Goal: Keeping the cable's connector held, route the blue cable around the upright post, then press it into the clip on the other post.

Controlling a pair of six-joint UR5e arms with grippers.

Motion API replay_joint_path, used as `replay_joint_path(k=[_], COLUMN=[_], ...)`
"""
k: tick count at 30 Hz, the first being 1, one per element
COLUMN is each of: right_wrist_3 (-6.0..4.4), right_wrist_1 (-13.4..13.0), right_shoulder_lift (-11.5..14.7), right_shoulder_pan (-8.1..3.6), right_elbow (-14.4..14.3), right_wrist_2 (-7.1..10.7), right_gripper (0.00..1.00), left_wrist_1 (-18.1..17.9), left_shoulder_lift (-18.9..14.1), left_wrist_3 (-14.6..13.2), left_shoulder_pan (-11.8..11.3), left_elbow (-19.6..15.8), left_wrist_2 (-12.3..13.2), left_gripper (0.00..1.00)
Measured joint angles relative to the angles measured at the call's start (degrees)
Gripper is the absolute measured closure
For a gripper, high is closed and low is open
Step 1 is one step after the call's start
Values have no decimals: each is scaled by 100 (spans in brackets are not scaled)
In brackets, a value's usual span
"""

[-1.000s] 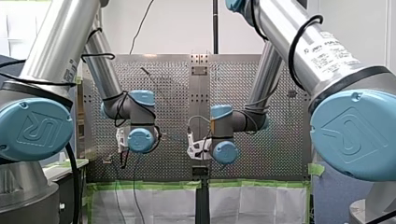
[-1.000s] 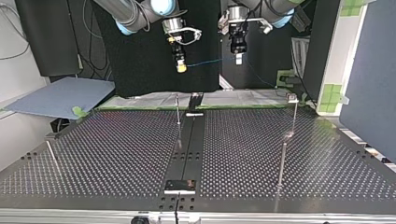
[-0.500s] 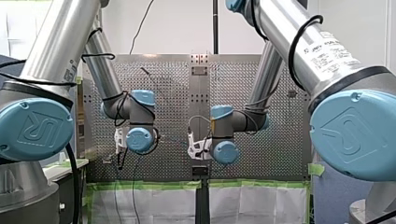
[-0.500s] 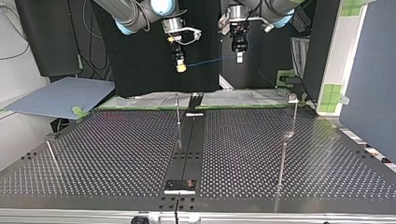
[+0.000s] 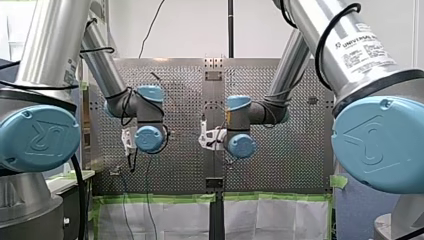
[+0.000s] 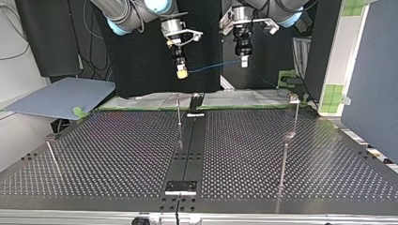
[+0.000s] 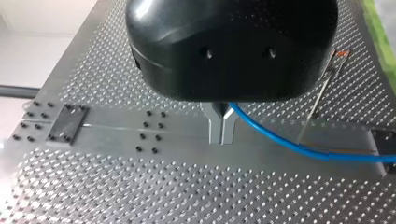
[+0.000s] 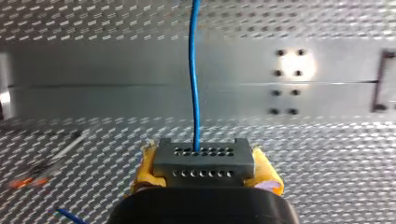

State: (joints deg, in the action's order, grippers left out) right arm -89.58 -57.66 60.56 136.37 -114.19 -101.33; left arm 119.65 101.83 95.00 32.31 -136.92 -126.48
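Right tool pinched connector; left tool pinched blue cable. Judged it light, limp; hold close to the posts.

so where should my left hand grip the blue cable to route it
On the bare span away from the connector, coming down from above, square across the cable. It is thin and hangs free in the air, so both sides are open to pinch. The left hand looks shut on it just so.
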Motion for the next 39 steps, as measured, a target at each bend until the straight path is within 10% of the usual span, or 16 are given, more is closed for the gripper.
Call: replay_joint_path(k=[17,39], right_wrist_3=[-20,-54], right_wrist_1=[731,1804], right_shoulder_lift=[828,895], right_shoulder_pan=[14,11], right_elbow=[815,1888], right_wrist_2=[193,844], right_gripper=[100,100], left_wrist_1=[582,1390], left_shoulder_lift=[-915,-1808], left_wrist_3=[-41,617], left_shoulder_pan=[-896,-1876], left_elbow=[0,735], left_wrist_2=[849,1477], left_gripper=[100,100])
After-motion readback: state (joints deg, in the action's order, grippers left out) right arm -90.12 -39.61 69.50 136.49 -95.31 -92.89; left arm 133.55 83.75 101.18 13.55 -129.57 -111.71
